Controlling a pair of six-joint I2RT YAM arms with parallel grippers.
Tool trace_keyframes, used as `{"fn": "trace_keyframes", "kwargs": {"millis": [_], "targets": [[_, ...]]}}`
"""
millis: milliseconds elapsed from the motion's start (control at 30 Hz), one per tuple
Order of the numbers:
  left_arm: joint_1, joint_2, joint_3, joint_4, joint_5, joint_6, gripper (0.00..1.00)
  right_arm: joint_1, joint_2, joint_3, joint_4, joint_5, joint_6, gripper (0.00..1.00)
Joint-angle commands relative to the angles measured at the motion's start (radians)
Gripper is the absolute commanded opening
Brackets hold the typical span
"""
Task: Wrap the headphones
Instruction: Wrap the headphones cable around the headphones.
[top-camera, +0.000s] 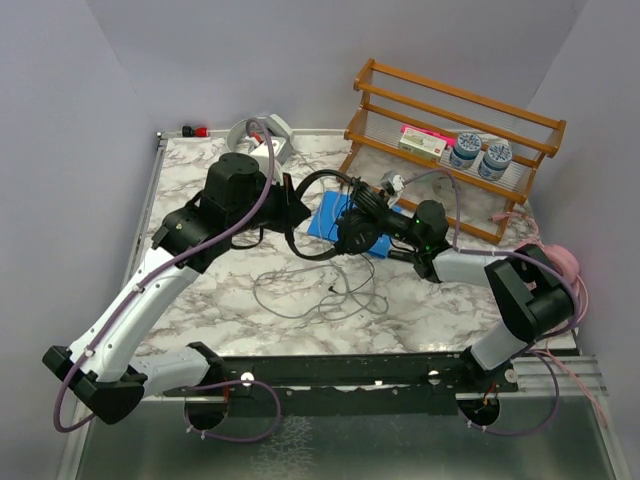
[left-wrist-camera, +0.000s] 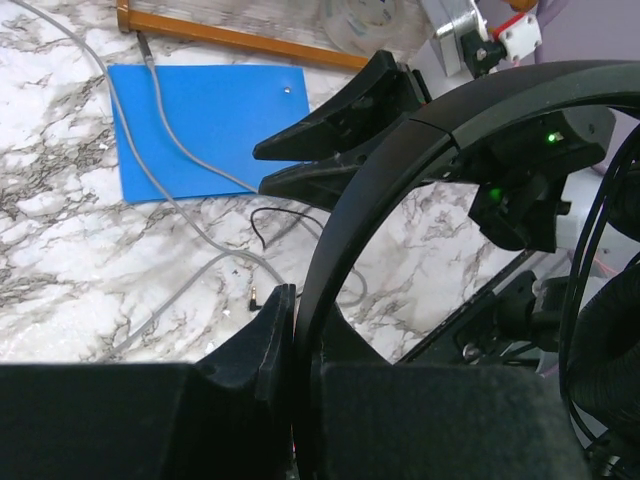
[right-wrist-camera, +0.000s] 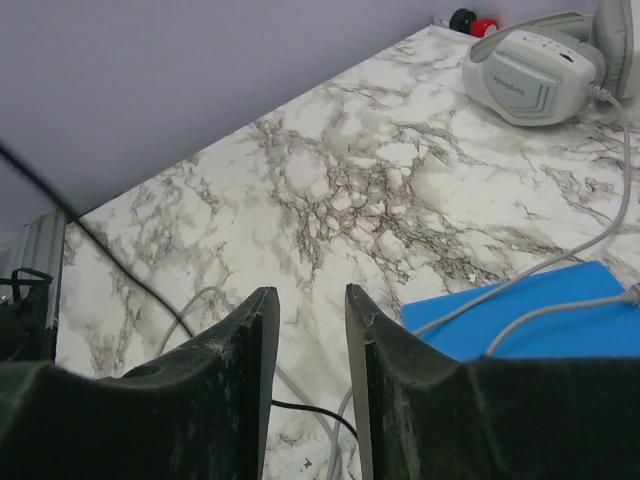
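left gripper: clamped on black headphones headband, above mid-tabletop; right gripper: jaws partly apart, empty; grey cable: loose toward near edge

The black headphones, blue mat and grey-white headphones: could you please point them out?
black headphones (left-wrist-camera: 370, 200), left wrist view, headband arc
blue mat (left-wrist-camera: 200, 120), left wrist view, bare middle
grey-white headphones (right-wrist-camera: 525, 75), right wrist view, ear cup

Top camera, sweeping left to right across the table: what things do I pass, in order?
Going by centres: small red-and-black item → grey-white headphones → blue sheet → wooden rack → pink headphones.
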Motion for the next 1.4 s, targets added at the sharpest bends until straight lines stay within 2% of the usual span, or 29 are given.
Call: {"fn": "trace_keyframes", "kwargs": {"millis": [0,133,267,467,600,733,767,867,900,1167,1233,1333,1367], "targets": [[-0.004,0.029,0.098,-0.022,0.047,-0.042,0.00,0.003,-0.018,-0.045,0.082,0.011,0.020,0.40],[-0.004,0.059,0.125,-0.026,0.073,-0.056,0.00,0.003,-0.083,-0.152,0.133,0.021,0.036,0.42],[-0.004,0.088,0.143,-0.027,0.090,-0.060,0.00,0.003,-0.148,-0.228,0.135,0.007,0.024,0.48],[-0.004,0.114,0.183,-0.027,0.141,-0.051,0.00,0.004,-0.199,-0.268,0.059,0.019,-0.048,0.65],[-0.003,0.120,0.193,-0.028,0.174,-0.061,0.00,0.005,-0.179,-0.253,0.051,0.026,-0.098,0.82],[-0.003,0.120,0.197,-0.028,0.186,-0.065,0.00,0.006,-0.132,-0.242,0.104,0.057,-0.125,0.85],[-0.003,0.119,0.198,-0.028,0.187,-0.065,0.00,0.006,-0.121,-0.235,0.114,0.058,-0.129,0.84],[-0.003,0.117,0.200,-0.028,0.187,-0.065,0.00,0.006,-0.080,-0.198,0.120,0.039,-0.140,0.66],[-0.003,0.117,0.202,-0.028,0.187,-0.065,0.00,0.006,-0.065,-0.187,0.126,0.030,-0.137,0.63],[-0.003,0.124,0.236,-0.046,0.191,-0.057,0.00,0.021,0.039,-0.104,0.158,-0.054,-0.154,0.61],[-0.004,0.128,0.246,-0.053,0.186,-0.056,0.00,0.026,0.054,-0.094,0.154,-0.047,-0.158,0.57],[-0.004,0.138,0.265,-0.059,0.185,-0.054,0.00,0.027,0.079,-0.094,0.173,-0.045,-0.152,0.39],[-0.004,0.142,0.269,-0.061,0.185,-0.054,0.00,0.027,0.088,-0.096,0.185,-0.050,-0.144,0.28]]}}
